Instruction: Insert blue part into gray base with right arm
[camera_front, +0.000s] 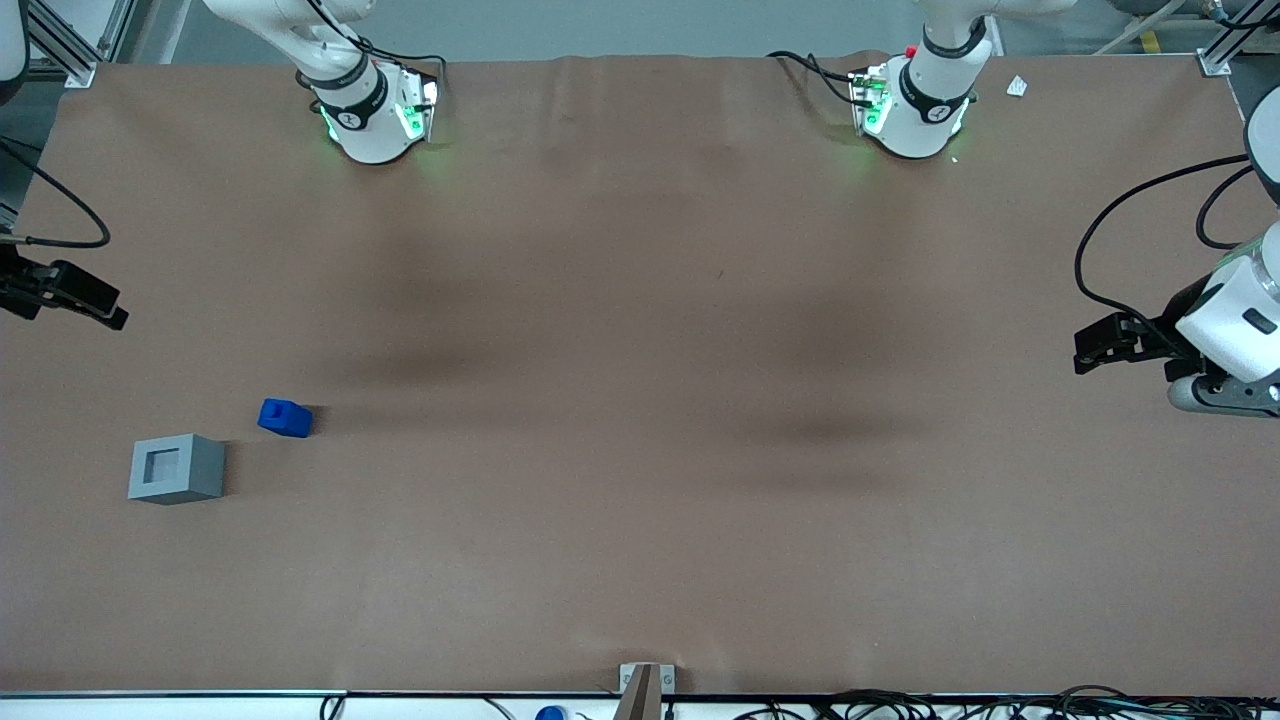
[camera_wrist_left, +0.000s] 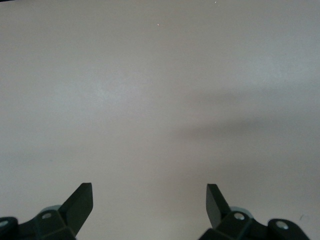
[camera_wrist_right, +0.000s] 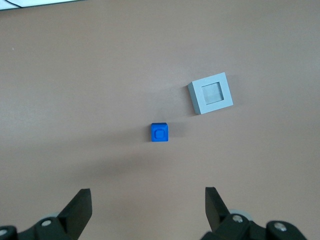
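The small bright-blue plastic block (camera_wrist_right: 159, 132) is seen on the brown surface (camera_front: 640, 500), just beside the light gray recessed cube (camera_wrist_right: 210, 93), slightly farther from the front camera. The black two-finger claw (camera_wrist_right: 148, 207) is held apart, empty, well above; a descent toward the block is called for.

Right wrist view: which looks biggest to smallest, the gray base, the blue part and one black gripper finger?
1. Gray base.
2. One finger of the open gripper, high above the table; closeness to the camera inflates it, so its rank is unsure.
3. Blue part.
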